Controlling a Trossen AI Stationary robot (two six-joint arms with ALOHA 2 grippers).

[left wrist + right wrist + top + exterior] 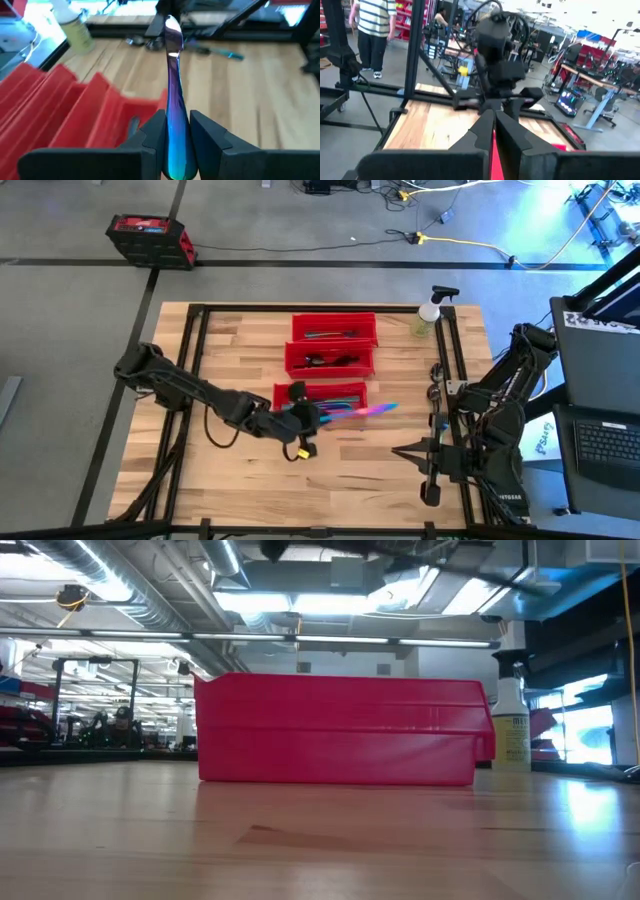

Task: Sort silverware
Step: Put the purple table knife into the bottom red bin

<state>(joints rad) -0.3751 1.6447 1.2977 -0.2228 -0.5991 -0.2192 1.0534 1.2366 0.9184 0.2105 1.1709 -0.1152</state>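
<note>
My left gripper (pixel 305 418) (pixel 176 120) is shut on a slim iridescent blue-purple piece of silverware (pixel 362 410), which hovers over the right end of the nearest of three red bins (pixel 320 394). The two farther bins (pixel 330 360) (pixel 334 328) hold other pieces. More silverware (pixel 437 380) (pixel 150 42) lies loose on the table at its right side. My right gripper (pixel 400 451) (pixel 493 122) hangs shut near the table's right front and holds nothing. The low view shows a red bin (pixel 340 730) and the spray bottle, no gripper. My left gripper pinches the piece between its two fingers close to one end (pixel 175 145). The fingers come from the table's left and lie along it. Its long free part (pixel 172 60) sticks out past the fingertips toward the table's right, lifted clear of table and bins.
A clear spray bottle (pixel 428 315) (pixel 512 730) stands at the far right behind the bins. Dark frame rails (pixel 455 370) run along the table's sides. Bare wood (pixel 340 480) lies in front of the bins. A person in a striped shirt (pixel 372 25) stands beyond the table.
</note>
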